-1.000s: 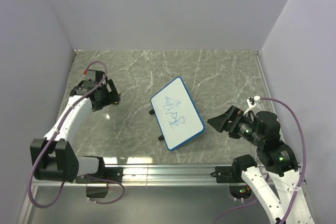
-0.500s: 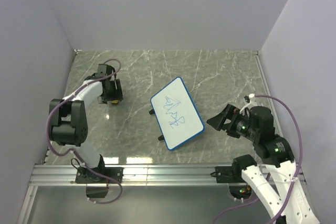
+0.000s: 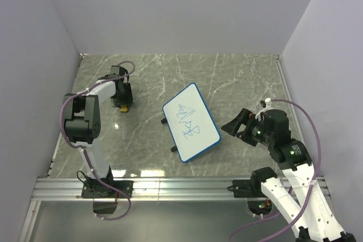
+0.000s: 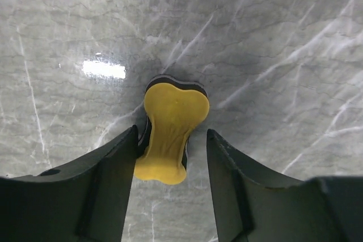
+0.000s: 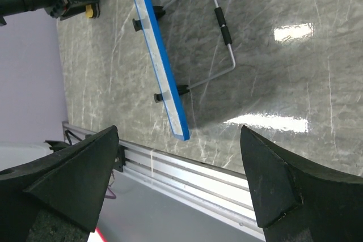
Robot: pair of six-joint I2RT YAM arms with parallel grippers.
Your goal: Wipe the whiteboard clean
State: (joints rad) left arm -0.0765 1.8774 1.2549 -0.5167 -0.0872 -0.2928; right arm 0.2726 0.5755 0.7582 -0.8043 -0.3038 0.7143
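Whiteboard [image 3: 191,122]: tilted on wire stand [image 5: 224,32], scribbles facing up for wiping.
Yellow eraser [image 4: 170,131]: flat on worktop [image 4: 272,55], straddled by left fingers [image 4: 108,185], apart, poised to clamp.
Right fingers [image 5: 68,179]: spread, empty.

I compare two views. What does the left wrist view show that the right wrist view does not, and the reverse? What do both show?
Only left wrist: the bow shape of the yellow eraser, lying between the open fingers of the left gripper. Only right wrist: the whiteboard seen edge-on, its black feet, its wire stand and the rail. Both: the marble table, plus the eraser and left gripper, which are small and far off in the right wrist view.
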